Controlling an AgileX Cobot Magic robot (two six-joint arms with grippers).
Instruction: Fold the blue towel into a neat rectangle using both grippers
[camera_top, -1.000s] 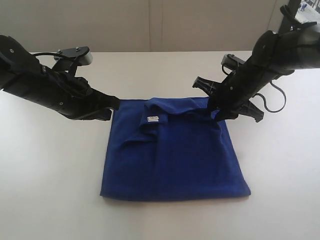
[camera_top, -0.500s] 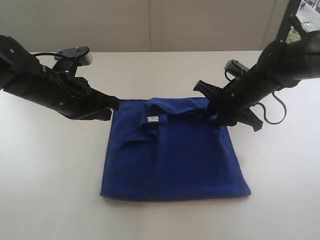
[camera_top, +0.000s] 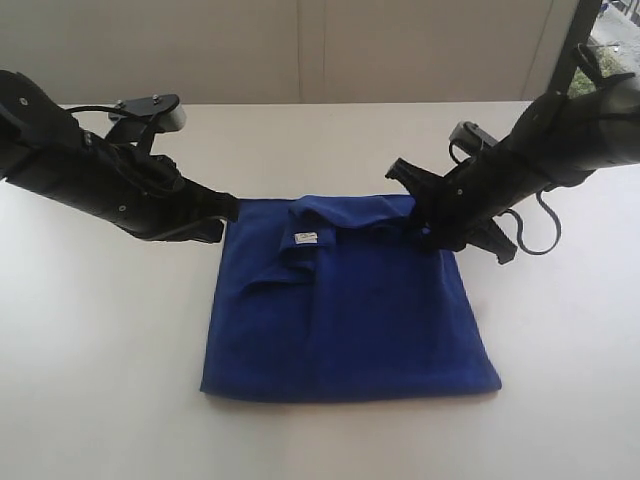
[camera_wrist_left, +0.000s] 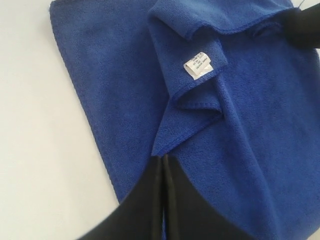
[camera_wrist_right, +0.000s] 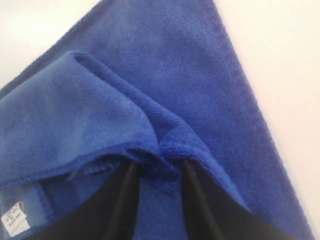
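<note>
While the right gripper (camera_top: 428, 228) sits part open around a bunched fold of the blue towel (camera_top: 350, 320), likely to pull that rumpled flap flat, the left gripper (camera_top: 228, 210) sits pressed together, seemingly empty, at the towel's opposite corner, with the white label (camera_top: 306, 237) between them.

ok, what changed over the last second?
The right arm leaned lower and flatter, its upper part swinging out to the right. The right gripper edged slightly left at the far right corner of the blue towel, its fingers still part open about a fold there. Nothing visibly taken up or let go. The left gripper, shut, and the towel's lie stayed as they were.
</note>
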